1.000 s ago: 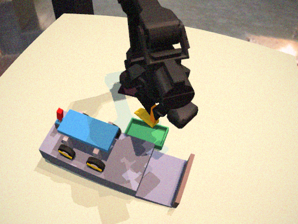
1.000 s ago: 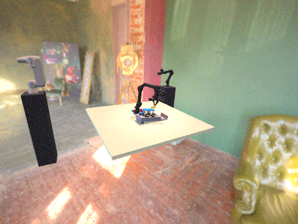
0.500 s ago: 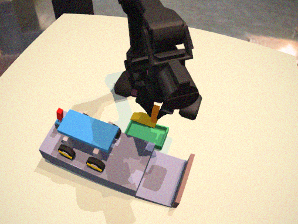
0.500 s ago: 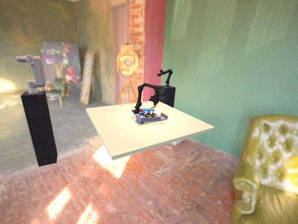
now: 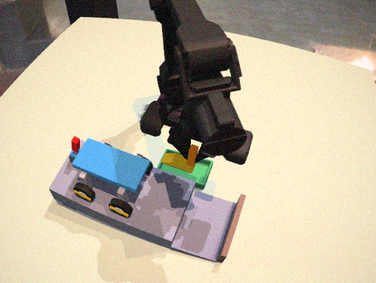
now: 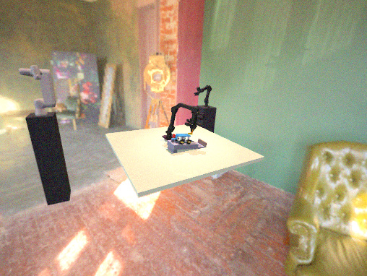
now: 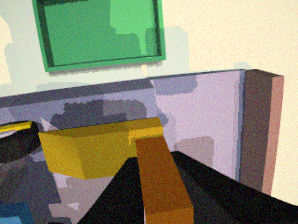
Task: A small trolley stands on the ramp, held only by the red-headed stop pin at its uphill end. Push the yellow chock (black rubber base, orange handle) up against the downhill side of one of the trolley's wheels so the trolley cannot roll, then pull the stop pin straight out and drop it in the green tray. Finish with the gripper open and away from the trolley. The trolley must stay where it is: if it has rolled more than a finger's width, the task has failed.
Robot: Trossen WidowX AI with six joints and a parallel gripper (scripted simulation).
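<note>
Top view. Ramp (image 5: 155,222) (image 6: 185,146) (image 7: 112,107) as landmark. On its uphill part: blue-decked trolley (image 5: 111,163) (image 6: 183,136) (image 7: 15,215), wheels on the slope. At its uphill end, just beside the trolley: red-headed stop pin (image 5: 75,144) (image 6: 173,136), upright and in place. Off its long side, nearer the arm: green tray (image 5: 210,170) (image 7: 105,65), partly hidden in this view by the yellow chock (image 5: 178,161) (image 6: 191,133) (image 7: 90,152). At its downhill end, past a level stretch: brown end board (image 5: 232,227) (image 6: 202,142) (image 7: 257,130).

Exterior view. Black arm (image 6: 173,119) reaching from behind the ramp; gripper (image 5: 192,158) (image 6: 191,130) (image 7: 153,163) above ramp level, chock raised with it. Details of the grip too small to tell here. On a black pedestal (image 6: 48,159), well apart from the ramp: grey arm (image 6: 47,90).

Wrist view. Black fingers closed on both sides of the orange handle (image 5: 192,153) (image 7: 162,175), pinching the chock. Chock's yellow body in line of sight over the ramp, between one trolley wheel (image 7: 17,145) and the end board; no wheel contact established. Black rubber base hidden. Tray beyond the ramp's long side, inside visible, no pin in it.
</note>
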